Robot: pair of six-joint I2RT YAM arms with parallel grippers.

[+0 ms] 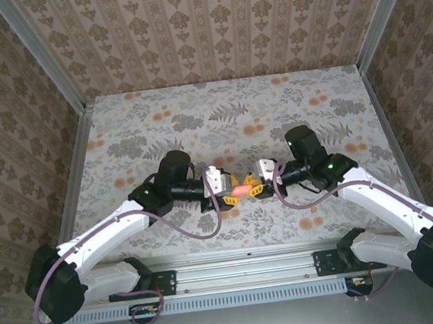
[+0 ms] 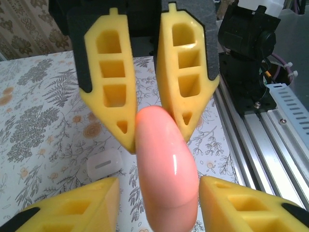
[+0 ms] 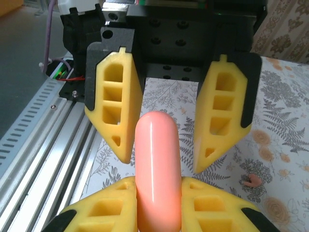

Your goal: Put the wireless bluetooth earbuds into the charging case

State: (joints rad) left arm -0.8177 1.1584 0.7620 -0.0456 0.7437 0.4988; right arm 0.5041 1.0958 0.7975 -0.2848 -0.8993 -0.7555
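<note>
White arms [image 1: 107, 235], black joints [image 1: 174, 167], purple cables [image 3: 49, 34], yellow fingers [image 2: 104, 113]

Each wrist camera rides just behind its own fingers and looks along them at very close range. The left one sees the left fingers [image 2: 82, 205] at its lower edge and faces the right fingers [image 2: 108, 82] head-on; the right one mirrors that. The top external camera sits high above and behind the left arm [image 1: 107, 235] and right arm [image 1: 379, 201], tilted down over the whole surface [image 1: 194, 109] — far off. All three views share the pink case [image 1: 240, 190] between the two pairs of fingers.
</note>
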